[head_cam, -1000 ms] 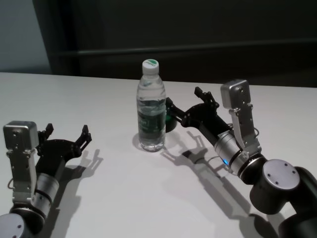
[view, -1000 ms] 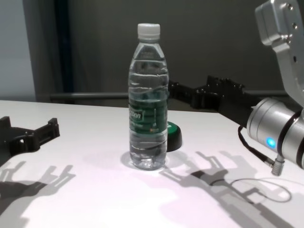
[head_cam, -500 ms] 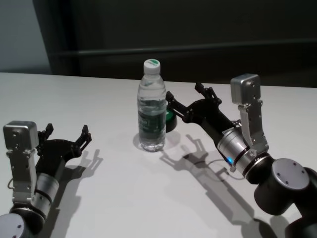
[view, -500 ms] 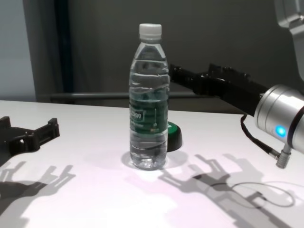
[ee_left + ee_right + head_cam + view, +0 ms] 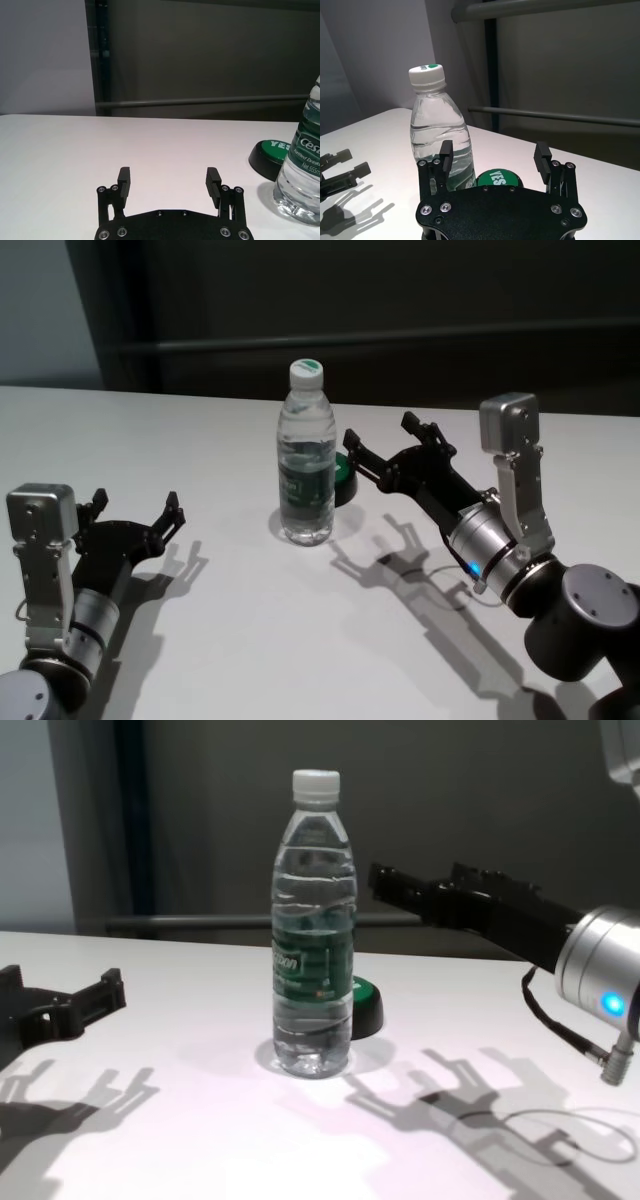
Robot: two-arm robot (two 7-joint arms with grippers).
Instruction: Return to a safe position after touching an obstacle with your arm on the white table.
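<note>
Left gripper (image 5: pixel 135 514) rests at 8 o'clock on the white surface (image 5: pixel 200 430), jaws open and empty; the bottle (image 5: pixel 306 455) stands upright mid-surface, long axis vertical, cap up; right gripper (image 5: pixel 392 450), jaws open, hovers at its 3 o'clock, apart, over a green-topped puck (image 5: pixel 363 1005).

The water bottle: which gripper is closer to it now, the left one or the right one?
The right. The right gripper hangs open above the table just beside the water bottle, not touching it. The left gripper, also open, sits low and farther off on the bottle's other side.
</note>
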